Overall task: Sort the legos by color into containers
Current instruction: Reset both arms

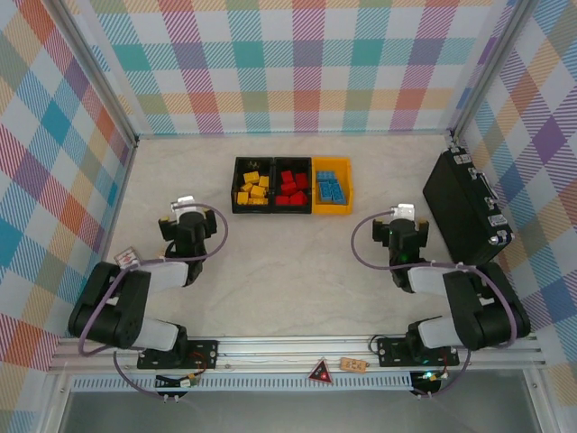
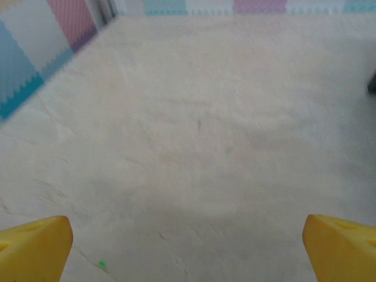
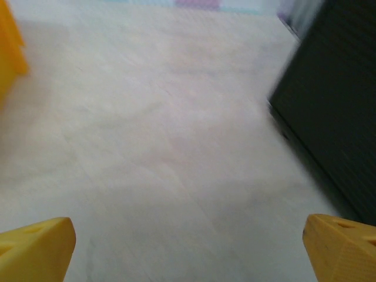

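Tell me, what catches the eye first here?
Three joined bins sit toward the far middle of the table, with yellow legos in the left one, red legos in the middle and blue legos in the orange right one. A big black case sits by the right wall. Nearer, the left gripper and right gripper stand open, holding nothing.

Black hard case (image 3: 335, 111) blurred and cropped at the right wrist view's edge, yellow-orange bin (image 3: 8, 53) cropped to a sliver, dark corner (image 2: 372, 82) in left wrist view unidentifiable, rail tags (image 1: 353, 364) unreadable
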{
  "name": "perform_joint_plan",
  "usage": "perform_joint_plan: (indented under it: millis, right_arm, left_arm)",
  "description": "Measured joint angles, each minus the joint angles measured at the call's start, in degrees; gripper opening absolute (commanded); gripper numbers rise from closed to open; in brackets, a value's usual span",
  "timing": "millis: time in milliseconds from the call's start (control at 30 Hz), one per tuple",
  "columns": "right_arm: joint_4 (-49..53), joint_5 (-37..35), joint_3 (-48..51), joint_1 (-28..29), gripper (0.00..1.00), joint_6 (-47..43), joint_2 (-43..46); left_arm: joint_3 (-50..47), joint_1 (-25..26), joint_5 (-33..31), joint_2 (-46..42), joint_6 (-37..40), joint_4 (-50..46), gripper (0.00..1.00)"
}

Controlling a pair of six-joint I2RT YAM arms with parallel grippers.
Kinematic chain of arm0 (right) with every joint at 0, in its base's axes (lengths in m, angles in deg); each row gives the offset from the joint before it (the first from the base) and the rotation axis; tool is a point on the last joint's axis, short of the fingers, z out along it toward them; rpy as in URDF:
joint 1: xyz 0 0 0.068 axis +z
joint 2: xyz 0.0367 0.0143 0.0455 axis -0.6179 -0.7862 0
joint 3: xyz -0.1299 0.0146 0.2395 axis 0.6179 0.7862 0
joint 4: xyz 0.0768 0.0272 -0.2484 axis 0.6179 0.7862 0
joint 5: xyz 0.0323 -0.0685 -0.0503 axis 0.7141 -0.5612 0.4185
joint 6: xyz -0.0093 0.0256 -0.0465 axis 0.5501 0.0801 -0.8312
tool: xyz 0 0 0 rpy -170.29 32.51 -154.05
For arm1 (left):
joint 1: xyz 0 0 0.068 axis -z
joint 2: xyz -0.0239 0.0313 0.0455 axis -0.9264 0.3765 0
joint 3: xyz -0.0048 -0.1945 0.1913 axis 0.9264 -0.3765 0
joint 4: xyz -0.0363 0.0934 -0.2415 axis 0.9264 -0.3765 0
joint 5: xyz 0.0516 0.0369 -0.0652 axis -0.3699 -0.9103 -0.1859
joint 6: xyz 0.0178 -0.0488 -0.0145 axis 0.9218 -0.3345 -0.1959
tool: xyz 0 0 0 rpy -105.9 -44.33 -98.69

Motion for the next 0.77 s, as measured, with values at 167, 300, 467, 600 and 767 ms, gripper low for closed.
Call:
perform_joint_plan:
  millis: [167,300,467,600,767]
  right_arm:
    - [-0.61,8.94,-2.32,-7.56,0.99,1.51,-4.11]
    - [-0.13,10.19,-4.61,-8.28,0.99,2.93,-4.48]
    - [0.31,11.26,-4.72,-8.28,0.99,3.54,-4.48]
    - [1.2,12.07,-4.76,-8.37,0.99,3.76,-4.48]
    - [1.95,13.16,-4.92,-9.05,0.99,4.35,-4.48]
  left_arm:
    - [1.16,-2.36,5.14,4.17,0.31,1.6,1.0]
    - [2.97,-4.04,6.84,4.15,-0.2,2.01,1.0]
    - [2.99,-4.04,7.74,4.15,-0.22,2.01,0.99]
    - [2.99,-4.04,8.09,4.15,-0.22,1.99,1.0]
    - [2.99,-4.04,8.09,4.15,-0.22,2.01,0.99]
